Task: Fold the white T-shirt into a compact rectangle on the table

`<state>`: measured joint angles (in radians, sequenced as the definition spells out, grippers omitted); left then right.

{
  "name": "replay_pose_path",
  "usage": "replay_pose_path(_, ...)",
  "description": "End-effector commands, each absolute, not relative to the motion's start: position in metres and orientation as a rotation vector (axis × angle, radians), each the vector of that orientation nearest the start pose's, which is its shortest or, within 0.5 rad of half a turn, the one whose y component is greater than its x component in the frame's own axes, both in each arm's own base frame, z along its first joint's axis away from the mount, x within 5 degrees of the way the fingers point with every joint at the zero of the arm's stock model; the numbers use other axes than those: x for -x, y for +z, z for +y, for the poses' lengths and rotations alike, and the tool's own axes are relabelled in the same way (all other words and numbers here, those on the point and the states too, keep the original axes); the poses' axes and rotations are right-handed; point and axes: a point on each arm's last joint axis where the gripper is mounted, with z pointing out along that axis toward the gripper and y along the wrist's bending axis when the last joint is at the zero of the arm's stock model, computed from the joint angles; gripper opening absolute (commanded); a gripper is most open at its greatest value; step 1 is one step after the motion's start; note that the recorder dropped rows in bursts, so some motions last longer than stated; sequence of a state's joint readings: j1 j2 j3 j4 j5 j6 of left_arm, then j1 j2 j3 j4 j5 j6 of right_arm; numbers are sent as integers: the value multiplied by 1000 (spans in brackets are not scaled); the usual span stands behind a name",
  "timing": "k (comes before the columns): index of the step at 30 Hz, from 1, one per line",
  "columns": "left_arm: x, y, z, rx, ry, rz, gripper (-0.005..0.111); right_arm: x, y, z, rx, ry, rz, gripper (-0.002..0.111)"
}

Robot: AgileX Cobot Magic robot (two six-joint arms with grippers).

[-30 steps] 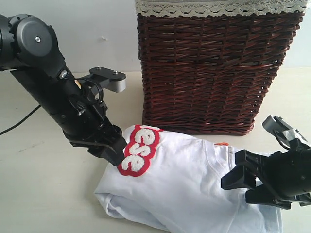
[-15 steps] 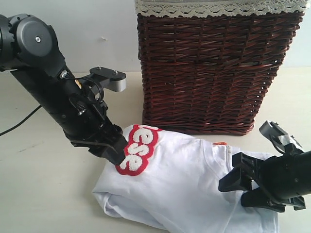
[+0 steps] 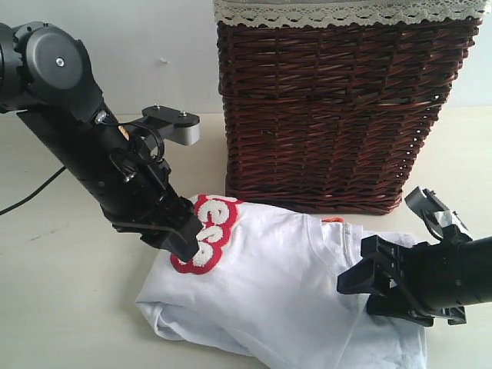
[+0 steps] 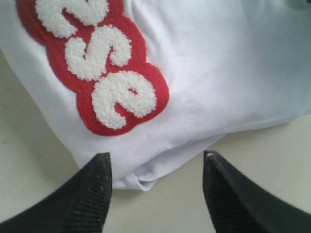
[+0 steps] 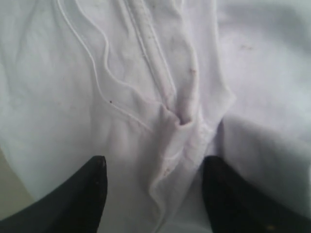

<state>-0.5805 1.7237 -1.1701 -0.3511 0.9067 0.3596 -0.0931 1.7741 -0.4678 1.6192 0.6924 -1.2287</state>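
The white T-shirt (image 3: 269, 292) lies partly folded on the cream table (image 3: 61, 307) in front of the basket. Its red band with fuzzy white letters (image 3: 201, 234) is at the left end, and the orange collar tag (image 3: 332, 220) peeks out near the basket. My left gripper (image 3: 183, 244) stands open at that left end. In the left wrist view a folded corner of the T-shirt (image 4: 141, 177) lies between the open left gripper (image 4: 155, 158), below the red band (image 4: 102, 73). My right gripper (image 3: 367, 286) is open and low over the shirt's right part. The right wrist view shows a bunched seam (image 5: 182, 126) between the open right gripper (image 5: 155, 162).
A tall dark brown wicker basket (image 3: 338, 108) with a lace-edged grey liner (image 3: 338, 11) stands right behind the shirt. The white wall (image 3: 154, 38) is beyond it. A black cable (image 3: 31, 192) trails at the far left.
The shirt has slid left, with its red band shifting left under the left gripper. The right gripper has moved left over the shirt. The left arm has barely moved.
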Motion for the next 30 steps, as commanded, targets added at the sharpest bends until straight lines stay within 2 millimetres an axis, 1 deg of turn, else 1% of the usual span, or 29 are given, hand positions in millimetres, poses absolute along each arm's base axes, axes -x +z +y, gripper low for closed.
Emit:
replay_pose_path(1,-268,221,-205,-1052,-485,2724,55,-233,100,39,-431,1087,2635,57)
replay_pose_path(5,-268,221,-205,-1050,-484,2721,55,-234,96,34,-471,995,2648,57)
replay_pose_path(9,-268,221,-206,-1036,-500,2718,55,-239,99,35,-475,1010,2587,56)
replay_pose_path(11,-268,221,-206,-1036,-500,2718,55,-240,100,35,-454,1017,2568,52)
replay_pose_path(14,-268,221,-206,-1036,-500,2718,55,-245,100,34,-445,1011,2564,41)
replay_pose_path(16,-268,221,-206,-1034,-503,2719,55,-249,94,34,-455,1017,2577,34)
replay_pose_path(18,-268,221,-206,-1032,-505,2719,55,-254,89,35,-459,1035,2585,33)
replay_pose_path(19,-268,221,-206,-1031,-507,2720,55,-255,88,35,-449,1046,2582,31)
replay_pose_path(20,-268,221,-206,-1032,-507,2721,55,-258,91,38,-372,1092,2552,17)
replay_pose_path(21,-268,221,-206,-1032,-507,2721,55,-259,94,40,-329,1131,2528,6)
replay_pose_path(22,-268,221,-206,-1032,-507,2721,55,-259,101,44,-265,1200,2479,0)
replay_pose_path(23,-268,221,-206,-1033,-505,2721,55,-259,110,47,-219,1259,2430,0)
replay_pose_path(25,-268,221,-206,-1038,-501,2723,55,-259,125,49,-171,1287,2369,0)
replay_pose_path(26,-268,221,-205,-1039,-501,2724,55,-259,133,49,-154,1281,2346,0)
replay_pose_path(29,-269,219,-204,-1067,-459,2722,55,-255,169,49,-113,1235,2247,0)
replay_pose_path(30,-269,217,-203,-1074,-449,2724,55,-253,179,48,-125,1224,2226,0)
